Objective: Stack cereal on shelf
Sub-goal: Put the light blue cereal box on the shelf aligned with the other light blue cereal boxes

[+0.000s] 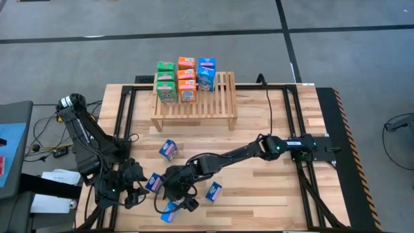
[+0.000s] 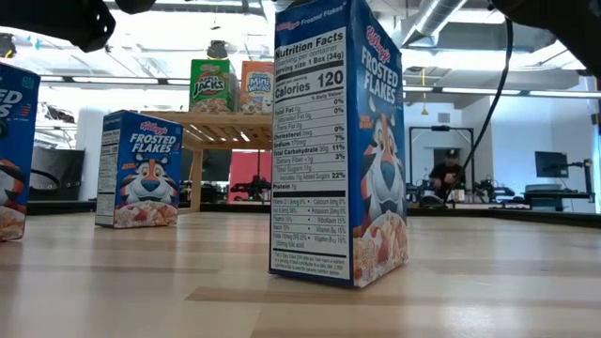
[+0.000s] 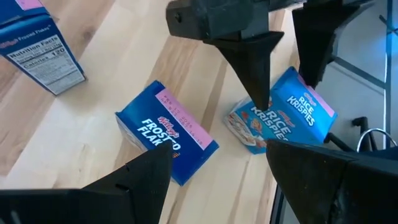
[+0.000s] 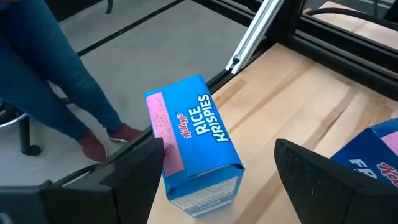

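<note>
The shelf [image 1: 194, 107] stands at the table's far middle, with several cereal boxes [image 1: 186, 79] upright on its slatted top. Loose blue boxes sit on the table nearer the front [image 1: 168, 150], [image 1: 213, 191]. A blue Rice Krispies box [image 4: 193, 143] sits close to the table's near edge. My right gripper [image 4: 217, 143] is open, one finger on either side of that box; the left wrist view shows it from outside [image 3: 286, 81]. My left gripper [image 3: 219, 149] hangs open over a Frosted Flakes box [image 3: 168, 134] that stands on the table. My right gripper comes at the Rice Krispies box slanting down from the table's right. One finger [image 4: 134, 177] stands right beside the box's pink-labelled side [image 4: 158, 124]. Whether it touches the box I cannot tell.
The table's near edge and its black frame rails [image 4: 261, 31] run just behind the Rice Krispies box. A person's legs [image 4: 56, 74] stand on the floor beyond that edge. In the low view three Frosted Flakes boxes [image 2: 338, 141], [image 2: 141, 169], [image 2: 14, 150] stand upright.
</note>
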